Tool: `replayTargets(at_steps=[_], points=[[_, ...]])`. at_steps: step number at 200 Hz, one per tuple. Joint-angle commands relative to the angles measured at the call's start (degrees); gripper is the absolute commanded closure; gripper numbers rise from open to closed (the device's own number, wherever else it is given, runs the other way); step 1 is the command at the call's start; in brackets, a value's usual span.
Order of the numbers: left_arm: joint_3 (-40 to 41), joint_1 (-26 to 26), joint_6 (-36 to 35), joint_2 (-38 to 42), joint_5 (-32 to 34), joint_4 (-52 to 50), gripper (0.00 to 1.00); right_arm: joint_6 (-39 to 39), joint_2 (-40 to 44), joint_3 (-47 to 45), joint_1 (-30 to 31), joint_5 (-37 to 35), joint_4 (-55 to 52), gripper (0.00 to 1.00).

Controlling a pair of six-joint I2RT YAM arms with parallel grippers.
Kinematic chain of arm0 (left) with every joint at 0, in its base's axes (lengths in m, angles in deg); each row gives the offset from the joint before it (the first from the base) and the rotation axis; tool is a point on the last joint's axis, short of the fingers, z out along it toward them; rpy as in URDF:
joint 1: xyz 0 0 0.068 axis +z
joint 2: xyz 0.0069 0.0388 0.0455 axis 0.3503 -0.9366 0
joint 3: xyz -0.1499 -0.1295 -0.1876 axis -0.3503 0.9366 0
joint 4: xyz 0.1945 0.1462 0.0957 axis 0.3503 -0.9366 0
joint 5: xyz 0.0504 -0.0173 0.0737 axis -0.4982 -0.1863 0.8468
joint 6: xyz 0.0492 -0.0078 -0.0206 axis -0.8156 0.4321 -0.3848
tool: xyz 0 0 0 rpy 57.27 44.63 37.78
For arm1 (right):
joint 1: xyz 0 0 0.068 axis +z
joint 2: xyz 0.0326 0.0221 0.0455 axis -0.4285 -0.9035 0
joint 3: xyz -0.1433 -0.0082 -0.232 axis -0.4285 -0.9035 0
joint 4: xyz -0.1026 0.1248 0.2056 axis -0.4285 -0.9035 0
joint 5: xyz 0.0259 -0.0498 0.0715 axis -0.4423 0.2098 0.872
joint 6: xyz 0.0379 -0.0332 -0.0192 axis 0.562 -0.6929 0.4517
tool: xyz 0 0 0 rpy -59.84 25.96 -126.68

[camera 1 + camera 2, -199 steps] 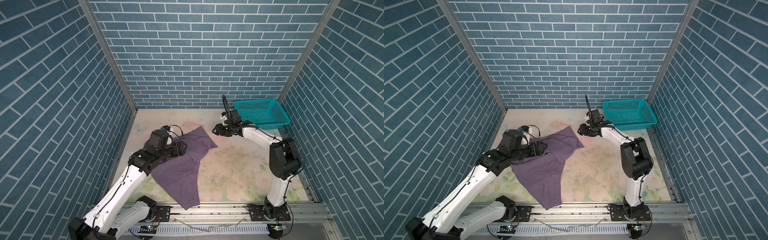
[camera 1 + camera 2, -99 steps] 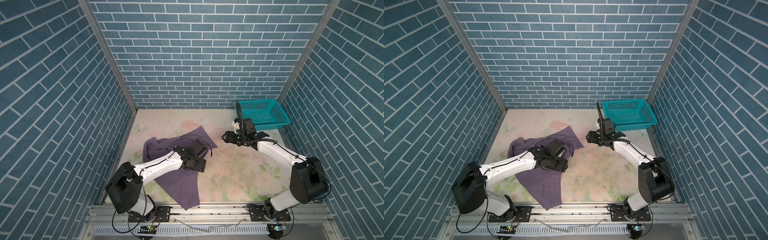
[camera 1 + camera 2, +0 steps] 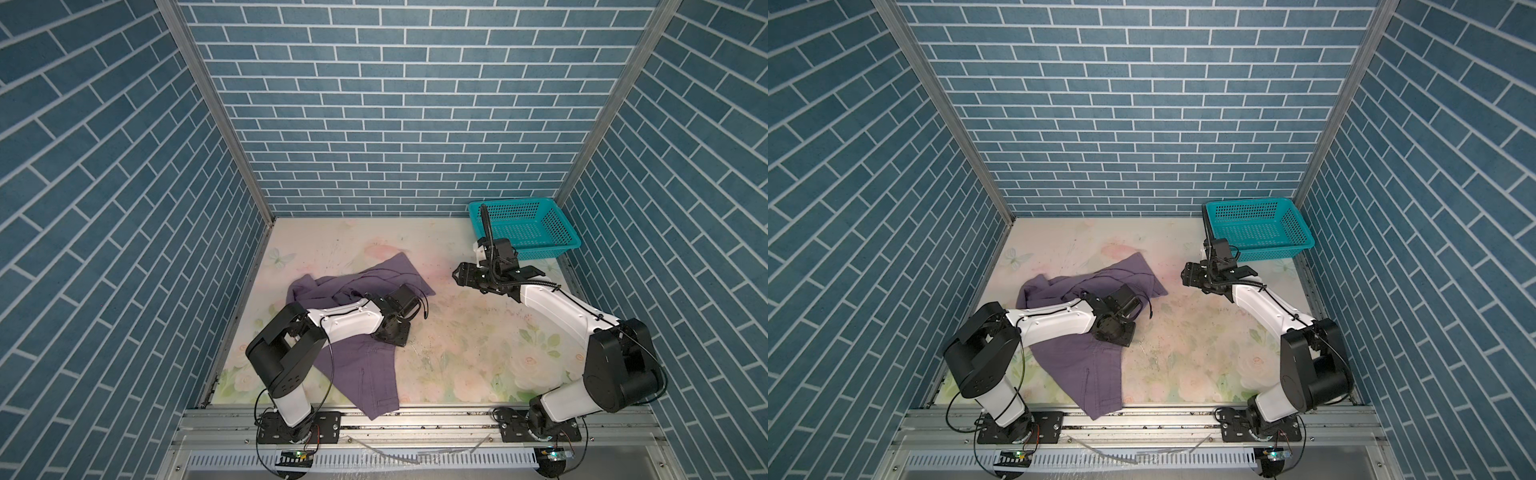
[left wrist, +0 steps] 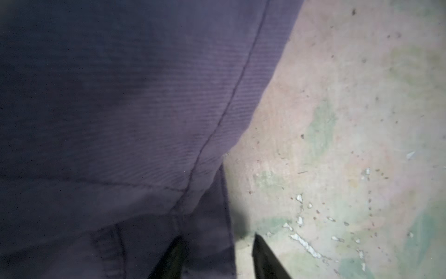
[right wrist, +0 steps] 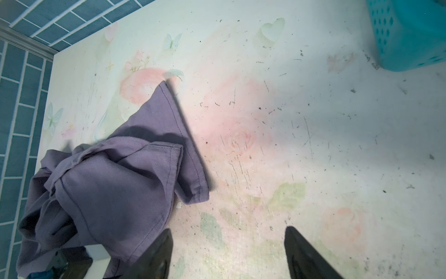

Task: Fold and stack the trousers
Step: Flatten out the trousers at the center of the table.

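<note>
The left end effector (image 4: 217, 258) points down at the bench (image 3: 457, 353). Its two dark fingers (image 4: 173, 256) are spread part-way and straddle a stitched edge of the trousers (image 4: 120, 96). One finger sits over the purple cloth and the other over the bare bench, and a strip of bench shows between the cloth's edge and that finger. In both top views this end effector (image 3: 392, 332) (image 3: 1115, 332) is low over the right-hand edge of the trousers (image 3: 365, 365), with the white forearm lying across them.

The right end effector (image 5: 229, 253) is spread wide and holds nothing. It hangs above the bare flowered bench (image 5: 313, 145), near a folded corner of the trousers (image 5: 115, 181) but apart from it. In a top view it (image 3: 459, 276) faces the cloth from the right.

The trousers (image 3: 1092, 365) lie on the left half of the bench (image 3: 1183, 353). They are bunched and creased at the far end. One flat leg runs toward the near edge, and its hem reaches over onto the metal rail (image 3: 415, 419).

A teal mesh basket (image 3: 540, 249) (image 3: 1258, 245) stands in the far right corner, well apart from the trousers and just behind the right wrist. Blue brick-patterned walls (image 3: 374, 104) enclose the bench.
</note>
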Motion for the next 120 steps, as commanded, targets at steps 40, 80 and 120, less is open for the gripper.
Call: replayTargets(at_steps=[40,80,120], points=[[-2.79,0.38,-0.58,-1.10,-1.70,0.61,1.00,0.23,2.22,-1.27,-0.52,-2.55,-1.49,0.28],[-20.91,0.38,-5.26,-1.17,-5.06,-6.76,1.00,-0.60,4.96,-1.92,-1.26,-3.53,-1.93,0.29],[-52.00,0.22,-8.23,-7.76,-15.40,-16.04,1.00,-0.82,15.98,-8.28,-3.00,-13.90,0.91,0.29]])
